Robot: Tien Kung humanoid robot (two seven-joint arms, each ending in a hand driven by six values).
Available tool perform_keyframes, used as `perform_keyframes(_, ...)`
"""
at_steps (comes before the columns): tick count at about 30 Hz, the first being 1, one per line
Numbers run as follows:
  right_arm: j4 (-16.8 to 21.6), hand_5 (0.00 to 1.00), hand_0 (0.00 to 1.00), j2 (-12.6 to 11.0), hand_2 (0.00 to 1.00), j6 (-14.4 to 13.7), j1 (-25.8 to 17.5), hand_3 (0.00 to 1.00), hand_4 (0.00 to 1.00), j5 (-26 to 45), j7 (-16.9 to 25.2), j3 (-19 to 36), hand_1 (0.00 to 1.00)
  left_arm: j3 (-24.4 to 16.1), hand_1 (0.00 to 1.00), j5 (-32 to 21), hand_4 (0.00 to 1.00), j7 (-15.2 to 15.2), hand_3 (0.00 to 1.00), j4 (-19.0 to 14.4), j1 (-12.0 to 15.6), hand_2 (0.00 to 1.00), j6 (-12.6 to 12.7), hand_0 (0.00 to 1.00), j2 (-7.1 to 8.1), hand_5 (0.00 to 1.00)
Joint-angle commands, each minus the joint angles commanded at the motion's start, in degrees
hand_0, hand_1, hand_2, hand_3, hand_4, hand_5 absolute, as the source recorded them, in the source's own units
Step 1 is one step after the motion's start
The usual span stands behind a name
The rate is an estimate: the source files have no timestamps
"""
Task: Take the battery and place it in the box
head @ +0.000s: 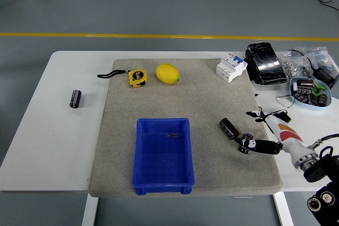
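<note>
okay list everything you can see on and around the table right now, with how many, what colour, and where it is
batteries: 2, black, on the mat right of the box, at the right hand's fingertips
third black cylinder: 1, on bare table, far left
box: 1, blue, open, mat's front centre
tape measure: 1, yellow, black strap, mat's far left
lemon: 1, yellow, right of the tape measure
circuit breaker: 1, white, mat's far right corner
black case: 1, table's far right
bowl: 1, light blue, holds small parts, right edge
mat: 1, beige, covers table centre
table: 1, white
right hand: 1, black and white, open, right of the batteries
left hand: not in view
</note>
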Motion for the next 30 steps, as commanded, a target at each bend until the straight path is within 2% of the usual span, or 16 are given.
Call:
perform_keyframes(6,-1.29,0.431,0.727,0.20,0.732,-1.75,0.08,0.814,0.998,-9.50,-0.03,-1.40,0.673,-0.01,0.712,0.11,0.660,0.04,0.626,-0.03,-0.06,0.747,-0.03,0.730,0.03,0.657)
perform_keyframes(7,-1.38,0.422,0.582,0.21,0.676,-2.07,0.05,0.786,0.998,-9.50,-0.08,-1.68,0.595,-0.01,0.712,0.11,0.660,0.04,0.626,-0.03,-0.07,0.746,-0.02,0.730,0.03,0.656)
perform_keyframes(12,-2.02,0.422,0.582,0.41,0.676,-4.03,0.31,0.786,0.998,-9.50,-0.20,-2.82,0.595,-0.14,0.712,0.33,0.660,0.15,0.626,-0.04,-0.12,0.746,-0.06,0.730,0.05,0.656)
perform_keyframes(13,-2.20,0.395,0.481,0.47,0.659,-4.25,0.41,0.779,0.998,-9.50,-0.27,-2.96,0.571,-0.14,0.712,0.37,0.659,0.17,0.626,-0.05,-0.14,0.745,-0.07,0.730,0.06,0.655)
perform_keyframes(19,-3.22,0.395,0.481,0.73,0.659,-3.83,0.70,0.779,0.998,-9.50,-1.32,-2.81,0.571,-0.28,0.712,0.66,0.659,0.31,0.626,-0.07,-0.17,0.745,-0.13,0.730,0.11,0.655)
perform_keyframes(20,-3.26,0.389,0.403,0.73,0.480,-3.65,0.69,0.781,0.998,-9.50,-1.46,-2.72,0.377,-0.28,0.710,0.64,0.660,0.31,0.625,-0.07,-0.17,0.743,-0.13,0.730,0.11,0.655)
perform_keyframes(25,-3.14,0.389,0.403,0.67,0.480,-2.78,0.71,0.781,0.998,-9.50,-2.10,-2.23,0.377,-0.23,0.710,0.59,0.660,0.35,0.625,-0.07,-0.18,0.743,-0.11,0.730,0.14,0.655)
perform_keyframes(26,-3.11,0.391,0.376,0.67,0.334,-2.79,0.73,0.762,0.998,-9.50,-2.17,-2.19,0.266,-0.28,0.709,0.66,0.660,0.38,0.625,-0.07,-0.19,0.742,-0.11,0.729,0.14,0.655)
perform_keyframes(30,-3.16,0.391,0.376,0.69,0.334,-2.84,0.79,0.762,0.998,-9.50,-2.39,-2.23,0.266,-0.36,0.709,0.87,0.660,0.47,0.625,-0.07,-0.19,0.742,-0.14,0.729,0.16,0.655)
